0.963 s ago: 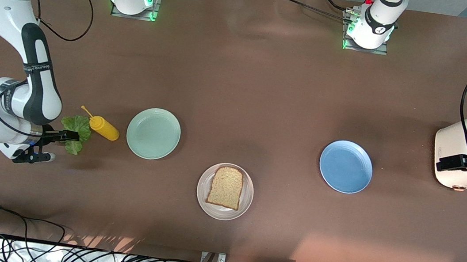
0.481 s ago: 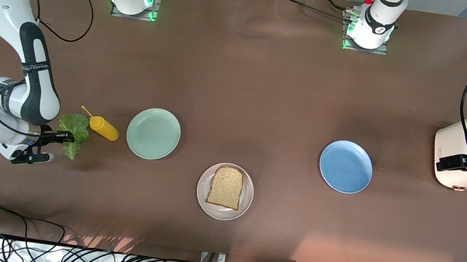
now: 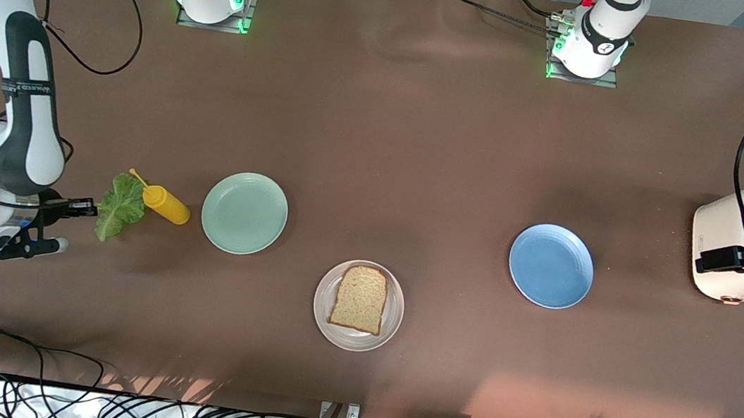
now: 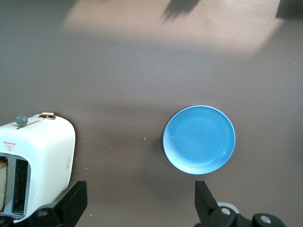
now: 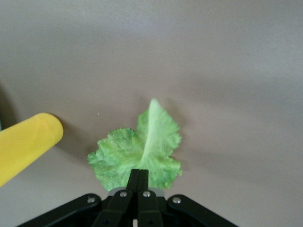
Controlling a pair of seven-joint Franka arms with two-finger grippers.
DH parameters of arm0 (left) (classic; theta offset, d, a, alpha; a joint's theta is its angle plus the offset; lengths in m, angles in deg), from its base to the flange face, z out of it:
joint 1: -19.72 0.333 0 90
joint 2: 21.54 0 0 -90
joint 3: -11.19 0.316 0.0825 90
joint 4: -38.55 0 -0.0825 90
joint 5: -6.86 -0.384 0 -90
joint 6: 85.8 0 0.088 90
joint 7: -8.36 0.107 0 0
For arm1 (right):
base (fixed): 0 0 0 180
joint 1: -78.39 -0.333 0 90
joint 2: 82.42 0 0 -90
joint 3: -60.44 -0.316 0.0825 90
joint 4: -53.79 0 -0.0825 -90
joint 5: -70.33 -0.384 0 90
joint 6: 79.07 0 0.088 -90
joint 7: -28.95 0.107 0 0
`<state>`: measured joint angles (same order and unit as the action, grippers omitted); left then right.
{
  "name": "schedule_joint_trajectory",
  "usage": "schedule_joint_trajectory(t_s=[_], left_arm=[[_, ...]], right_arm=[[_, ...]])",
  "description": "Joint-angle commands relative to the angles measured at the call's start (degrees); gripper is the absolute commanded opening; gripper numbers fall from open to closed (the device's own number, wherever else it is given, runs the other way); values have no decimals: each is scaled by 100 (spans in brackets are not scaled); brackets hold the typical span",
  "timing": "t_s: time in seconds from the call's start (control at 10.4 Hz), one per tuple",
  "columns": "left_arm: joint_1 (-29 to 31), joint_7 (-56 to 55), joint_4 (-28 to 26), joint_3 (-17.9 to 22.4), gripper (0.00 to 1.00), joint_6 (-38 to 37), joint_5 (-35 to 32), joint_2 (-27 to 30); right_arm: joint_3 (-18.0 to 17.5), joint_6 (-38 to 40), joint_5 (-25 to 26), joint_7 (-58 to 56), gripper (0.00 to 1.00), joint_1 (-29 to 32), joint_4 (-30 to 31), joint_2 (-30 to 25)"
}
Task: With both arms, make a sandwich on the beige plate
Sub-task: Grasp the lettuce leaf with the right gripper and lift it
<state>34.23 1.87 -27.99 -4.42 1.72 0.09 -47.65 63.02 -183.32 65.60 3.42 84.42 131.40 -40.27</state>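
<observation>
Front view: the right gripper [image 3: 82, 207] hovers shut above the lettuce leaf [image 3: 118, 205] just beside the yellow squeeze bottle [image 3: 162, 202]; one bread slice [image 3: 360, 298] lies on the beige plate [image 3: 322, 316].

Left wrist view: the left gripper [image 4: 139, 210] hangs spread apart between toaster [image 4: 40, 161] and blue plate [image 4: 199, 139].

Right wrist view — fingers [image 5: 133, 182] shut above the leaf's frilly edge.
</observation>
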Motion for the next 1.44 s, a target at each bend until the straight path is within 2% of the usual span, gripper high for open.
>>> schedule_joint_trajectory(t_s=[0.0, 0.1, 0.19, 0.29, 0.67, 0.96, 1.16, 1.25, 1.35], left_arm=[[34, 130, -105, -13, 100, -16, -53, 80], [34, 130, -105, -13, 100, -16, -53, 80], [34, 130, -105, -13, 100, -16, -53, 80], [34, 130, -105, -13, 100, -16, -53, 71], [25, 130, -105, -13, 100, -16, -53, 71], [34, 122, -105, -13, 100, -16, -53, 80], [34, 122, -105, -13, 100, -16, -53, 80], [34, 113, -105, -13, 100, -24, -53, 88], [25, 113, -105, -13, 100, -24, -53, 88]], right_arm=[[-29, 475, -107, -233, 0, 100, -325, -57], [-29, 397, -116, -233, 0, 100, -308, -5], [-47, 222, -116, -189, 28, 100, -300, 143], [-56, -41, -151, -163, 99, 91, -230, 162], [-56, -578, -212, -154, 100, 56, 139, 250], [-64, -1139, -554, -154, 100, 30, 622, 303], [-64, -1344, -573, -233, 100, 56, 825, 320], [-64, -1335, -573, -242, 86, 64, 826, 321], [-64, -1318, -573, -276, 56, 73, 834, 321]])
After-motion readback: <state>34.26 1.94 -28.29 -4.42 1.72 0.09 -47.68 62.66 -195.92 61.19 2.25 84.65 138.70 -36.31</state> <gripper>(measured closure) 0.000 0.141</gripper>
